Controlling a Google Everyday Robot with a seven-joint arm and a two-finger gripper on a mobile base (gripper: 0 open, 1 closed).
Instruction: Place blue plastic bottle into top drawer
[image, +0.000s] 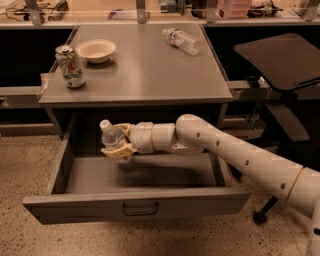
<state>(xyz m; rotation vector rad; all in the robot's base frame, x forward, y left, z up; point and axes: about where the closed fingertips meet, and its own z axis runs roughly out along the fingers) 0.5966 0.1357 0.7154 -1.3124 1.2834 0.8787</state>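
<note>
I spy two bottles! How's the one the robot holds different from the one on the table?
The blue plastic bottle stands nearly upright in the gripper over the open top drawer; the other bottle lies on its side on the table, untouched. Both are clear plastic.

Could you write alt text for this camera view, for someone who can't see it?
A robot arm's gripper holds the blue plastic bottle over the open top drawer, fingers opening around it. On the grey table above sit a soda can, a pale bowl and a smaller bottle lying on its side.
</note>
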